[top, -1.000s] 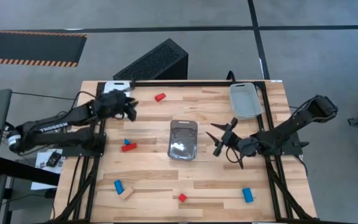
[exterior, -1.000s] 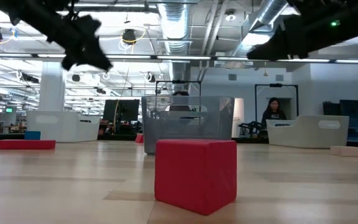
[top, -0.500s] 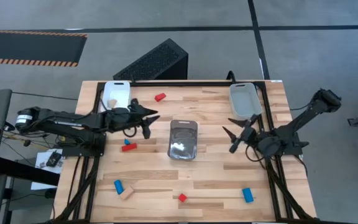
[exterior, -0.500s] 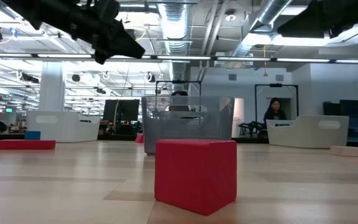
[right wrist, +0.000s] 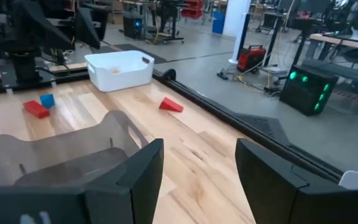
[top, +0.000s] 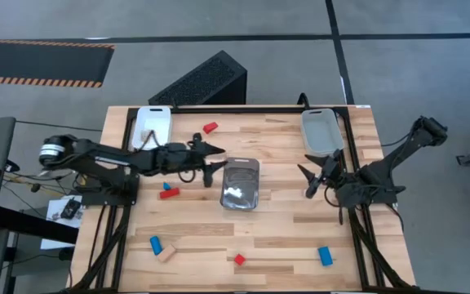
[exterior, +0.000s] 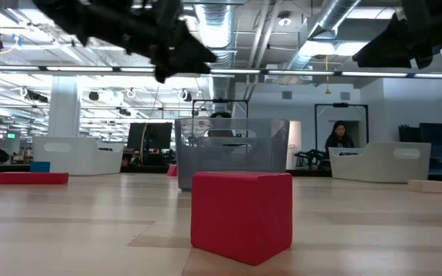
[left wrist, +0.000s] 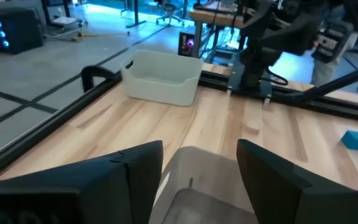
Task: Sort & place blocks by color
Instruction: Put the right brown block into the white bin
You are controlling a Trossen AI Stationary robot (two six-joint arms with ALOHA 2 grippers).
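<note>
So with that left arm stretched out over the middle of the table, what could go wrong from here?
The left gripper, open and empty, hangs right beside the clear tray; it might knock the tray if it drops. The red block and blue block touch under that arm, so a grab could catch both. The right gripper, also open, waits across the tray; both arms reaching inward might collide.

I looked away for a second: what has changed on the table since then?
The left gripper swept from beside the white tray across toward the clear tray, open and empty. The right gripper drew back toward its table edge, also open. Blocks and trays stayed put.
</note>
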